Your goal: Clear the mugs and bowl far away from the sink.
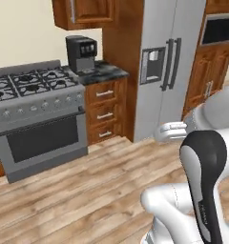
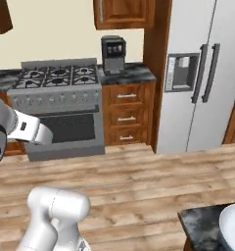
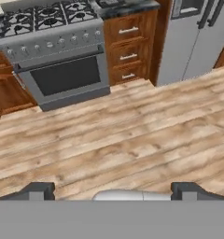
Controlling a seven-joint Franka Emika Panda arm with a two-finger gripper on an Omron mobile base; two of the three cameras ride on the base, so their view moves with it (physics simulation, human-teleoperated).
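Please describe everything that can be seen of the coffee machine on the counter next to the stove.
The coffee machine is a boxy dark grey and black appliance that looks like plastic. Its wider top part carries a row of small pale buttons, and below them an open recess sits above a flat base. It stands upright near the back of a short marbled dark stone counter, between the gas stove and the wooden panel beside the refrigerator, under a wooden wall cabinet. Only the counter touches it.

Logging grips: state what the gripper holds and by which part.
Nothing is held. In the hand view the gripper is open, with only bare wood floor and a white part of the robot's own arm showing between its fingertips.
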